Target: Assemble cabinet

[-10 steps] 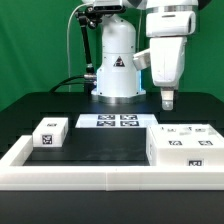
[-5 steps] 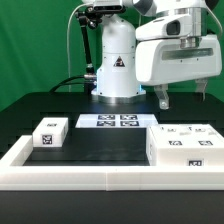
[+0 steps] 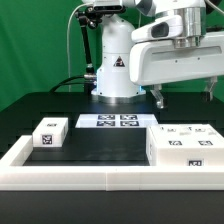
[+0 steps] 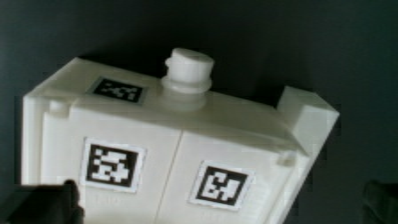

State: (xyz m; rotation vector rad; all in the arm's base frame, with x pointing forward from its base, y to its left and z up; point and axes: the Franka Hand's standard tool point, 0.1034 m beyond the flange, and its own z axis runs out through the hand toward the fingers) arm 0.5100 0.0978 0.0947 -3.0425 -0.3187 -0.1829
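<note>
White plastic sits under your gripper: the jaws stand fully apart, grasp nothing and hover above the cabinet, which rests on the black table at the exterior view's right. Since a second ago, the hand has turned broadside. The cabinet is smooth and boxy, with square tags and a round peg.

My arm stands upright at the back and reaches over toward the exterior view's right. My wrist shows its broad white side to that camera, and my gripper points straight down, up in the air. Jaws spread fully wide. Dark fingers far apart; both tips show in wrist view.
</note>
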